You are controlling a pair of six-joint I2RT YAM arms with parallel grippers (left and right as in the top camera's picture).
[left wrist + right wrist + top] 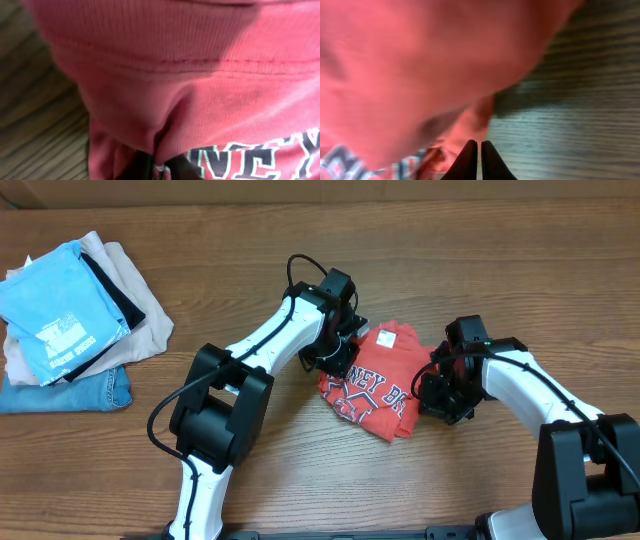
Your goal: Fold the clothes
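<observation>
The left end effector is at the shirt's left edge. In its wrist view only a dark bit of it shows at the bottom. The cloth puckers into a deep crease there, so it looks pinched on the shirt. The right end effector is at the shirt's right edge. Its two dark fingers are pressed together with only a hairline between them. A narrow flap of cloth runs down beyond their tips and is not nipped there.

The shirt lies bunched and crumpled near the middle of the worktop, between the two arms. It is coral red, with dark lettering outlined in white and part of a graphic showing on top. Up close the cloth is a soft, finely ribbed knit with a stitched seam running across it. In the right wrist view the cloth casts a dark shadow on the wood.

The worktop is brown wood grain. A pile of folded clothes in light blue, beige, black and denim sits well apart at the far left.
</observation>
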